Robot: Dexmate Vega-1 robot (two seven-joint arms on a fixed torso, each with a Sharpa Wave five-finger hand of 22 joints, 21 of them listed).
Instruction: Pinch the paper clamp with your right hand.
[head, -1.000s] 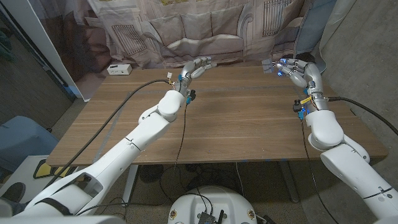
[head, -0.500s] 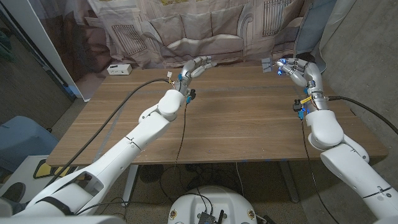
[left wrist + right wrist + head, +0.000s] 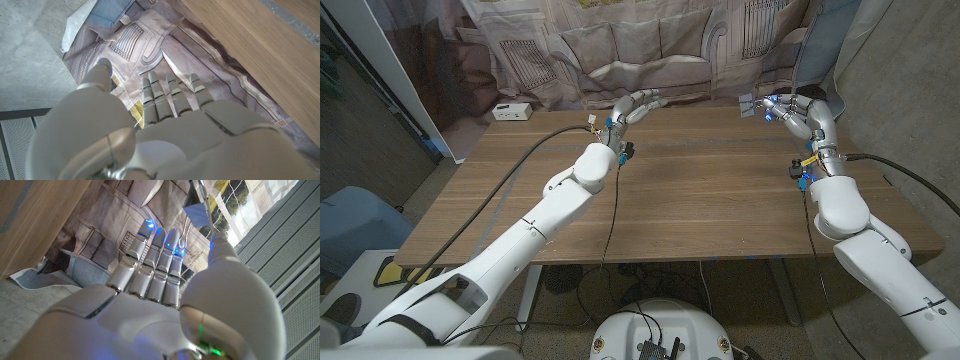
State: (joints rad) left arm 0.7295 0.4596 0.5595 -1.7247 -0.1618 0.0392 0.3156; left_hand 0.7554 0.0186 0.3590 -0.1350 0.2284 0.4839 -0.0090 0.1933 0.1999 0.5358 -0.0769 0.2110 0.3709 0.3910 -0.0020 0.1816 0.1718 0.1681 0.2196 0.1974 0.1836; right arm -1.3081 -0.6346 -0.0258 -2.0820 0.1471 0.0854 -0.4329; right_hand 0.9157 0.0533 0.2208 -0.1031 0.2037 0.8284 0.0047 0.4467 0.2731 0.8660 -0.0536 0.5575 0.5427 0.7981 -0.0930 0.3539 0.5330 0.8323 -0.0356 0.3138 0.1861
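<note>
Presumably the paper clamp (image 3: 750,104) is a light, stiff thing of sprung metal, with smooth surfaces that could slip out of a loose hold; a firm squeeze on its two wire handles is judged the proper way to open it, while the folded body is the steadier place to take it. It is seen in the head view above the far edge of the wooden table (image 3: 700,190), near the right-hand corner, too small for its parts to be told apart. In the right wrist view a small grey clamp body (image 3: 198,214) with thin wire loops is seen at the fingertips (image 3: 145,227).

The right hand (image 3: 798,116) is raised just beside the clamp, on its right, fingers partly curled, the clamp pinched at their tips. No reach is judged to remain. The left hand (image 3: 638,106) is held with fingers extended and empty at the far middle of the table, well apart from the clamp.
</note>
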